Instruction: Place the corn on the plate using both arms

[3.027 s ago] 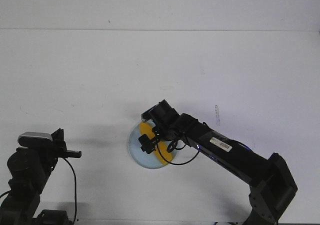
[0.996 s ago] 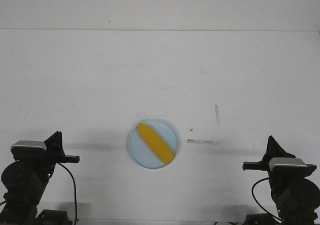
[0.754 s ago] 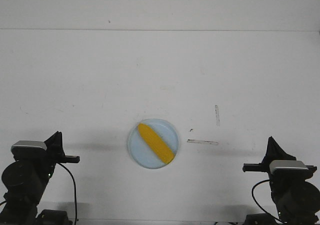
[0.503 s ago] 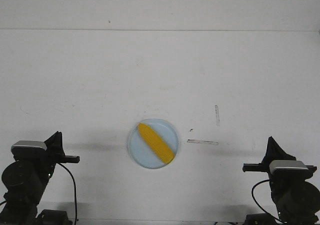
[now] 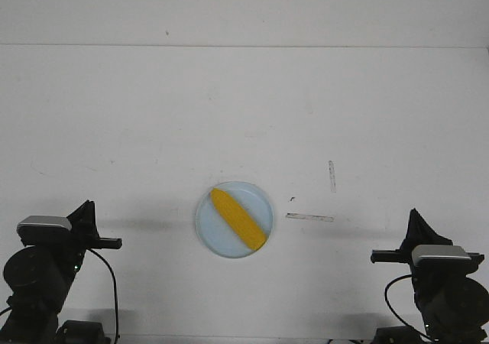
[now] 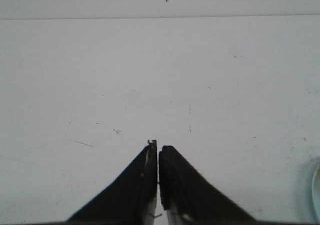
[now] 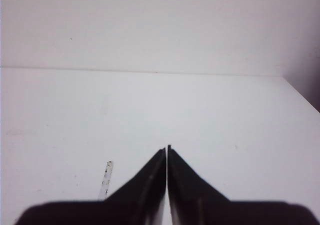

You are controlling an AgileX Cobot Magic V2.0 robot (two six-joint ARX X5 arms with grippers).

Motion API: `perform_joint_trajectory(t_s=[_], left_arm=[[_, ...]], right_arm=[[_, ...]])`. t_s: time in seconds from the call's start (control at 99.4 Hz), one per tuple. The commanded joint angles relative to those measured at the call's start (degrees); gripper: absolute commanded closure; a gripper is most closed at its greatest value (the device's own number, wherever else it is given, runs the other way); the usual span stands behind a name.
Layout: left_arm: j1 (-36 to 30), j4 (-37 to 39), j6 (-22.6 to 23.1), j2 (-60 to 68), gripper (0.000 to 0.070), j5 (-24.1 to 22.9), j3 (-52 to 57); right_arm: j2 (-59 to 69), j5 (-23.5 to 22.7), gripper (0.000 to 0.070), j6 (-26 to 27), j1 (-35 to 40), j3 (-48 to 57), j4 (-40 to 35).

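I see the corn (image 5: 238, 219) lying diagonally on the plate (image 5: 210, 233), mid-table (image 5: 244, 115). Left end effector (image 6: 158, 147) and right end effector (image 7: 167, 149) are both closed, empty, well apart from the plate.

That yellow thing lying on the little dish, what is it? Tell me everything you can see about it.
It is the corn, a smooth, bright yellow cob with no husk, plastic-looking. It lies flat and diagonally on the plate, a round pale blue dish; its narrower end points up-left in the front view, the blunter end reaches the rim at lower right. Only the plate touches it; no gripper is near.
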Motion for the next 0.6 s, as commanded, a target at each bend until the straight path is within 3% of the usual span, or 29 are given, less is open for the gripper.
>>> perform_joint_trajectory(t_s=[0.0,0.292,0.412,0.593], left_arm=[[0.6,2.9,0.0,-1.7,0.0700,-0.2,-3.1],[2.5,25.6,0.0,-17.5,0.0700,0.2,-28.5],[2.5,28.6,0.0,-21.9,0.0700,0.7,-35.5],[2.5,26.7,-0.2,-21.9,0.0700,0.9,-35.3]], right_arm=[[0.2,0.0,0.0687,-0.3,0.0,0.1,0.5],[0.2,0.0,0.0687,-0.3,0.0,0.1,0.5],[0.2,0.0,0.0687,-0.3,0.0,0.1,0.5],[0.2,0.0,0.0687,-0.3,0.0,0.1,0.5]])
